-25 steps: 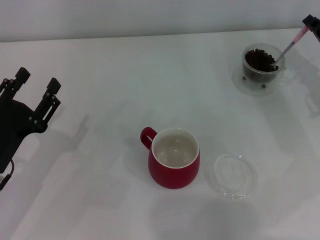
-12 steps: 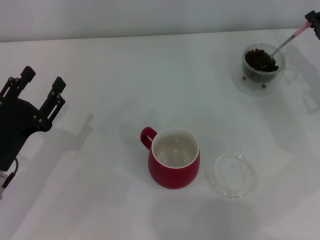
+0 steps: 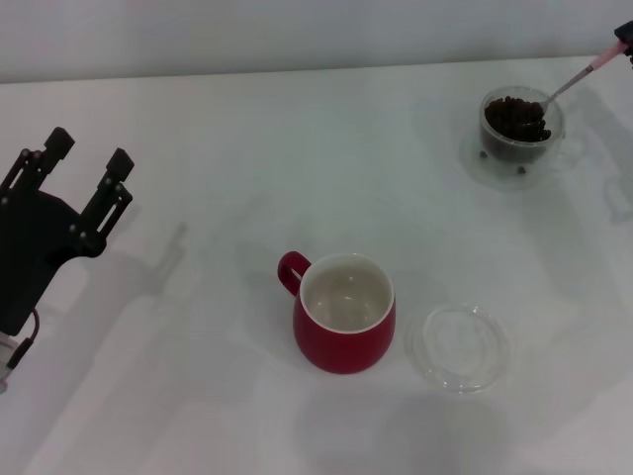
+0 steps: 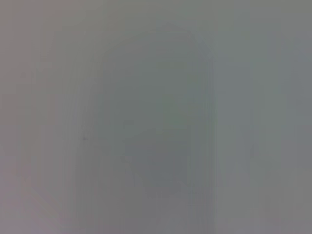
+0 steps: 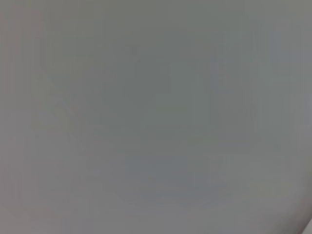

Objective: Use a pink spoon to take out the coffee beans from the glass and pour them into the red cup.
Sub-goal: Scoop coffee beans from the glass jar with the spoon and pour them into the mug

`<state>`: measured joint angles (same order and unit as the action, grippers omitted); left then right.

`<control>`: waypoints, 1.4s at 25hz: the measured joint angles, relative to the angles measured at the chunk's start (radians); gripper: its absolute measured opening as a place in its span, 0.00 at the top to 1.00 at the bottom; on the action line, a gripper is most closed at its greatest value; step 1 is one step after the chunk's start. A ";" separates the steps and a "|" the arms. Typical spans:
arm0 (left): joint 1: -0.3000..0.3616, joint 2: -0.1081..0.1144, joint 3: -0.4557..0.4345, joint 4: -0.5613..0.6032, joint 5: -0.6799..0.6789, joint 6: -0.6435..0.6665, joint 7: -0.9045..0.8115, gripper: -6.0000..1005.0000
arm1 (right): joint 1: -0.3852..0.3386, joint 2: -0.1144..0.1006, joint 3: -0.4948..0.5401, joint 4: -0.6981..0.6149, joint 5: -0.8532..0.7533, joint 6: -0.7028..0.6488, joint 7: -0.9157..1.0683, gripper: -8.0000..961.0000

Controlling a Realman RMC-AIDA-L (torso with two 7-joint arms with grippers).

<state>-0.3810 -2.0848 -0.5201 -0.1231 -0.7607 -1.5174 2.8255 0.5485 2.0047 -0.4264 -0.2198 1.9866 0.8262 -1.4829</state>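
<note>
From the head cam I see the right gripper only as a dark tip at the far right edge, pinched on the pale pink end of the pink spoon. The spoon slants down w/ its metal bowl at the rim of the glass, over the coffee beans, which fill the glass as a dark heap. I can't tell if the bowl touches them. Glass sits on its clear saucer, far right of the table.

Red cup stands near center, handle toward the left, inside looks bare; well apart from the glass. A shallow clear dish lies just beside it on the right.

Left gripper hovers at the left edge, fingers apart, holding nothing. Both wrist cams show only flat grey.
</note>
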 joint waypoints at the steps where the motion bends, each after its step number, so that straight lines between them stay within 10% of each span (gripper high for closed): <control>1: -0.001 0.000 0.000 0.000 0.000 0.002 0.000 0.32 | -0.002 0.000 0.000 0.000 0.001 0.000 0.006 0.84; 35: -0.012 0.001 0.000 0.010 0.000 0.035 0.000 0.32 | -0.084 0.006 -0.103 0.053 -0.025 0.247 0.112 0.84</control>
<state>-0.3926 -2.0833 -0.5200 -0.1136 -0.7608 -1.4819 2.8256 0.4645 2.0110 -0.5296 -0.1670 1.9616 1.0730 -1.3710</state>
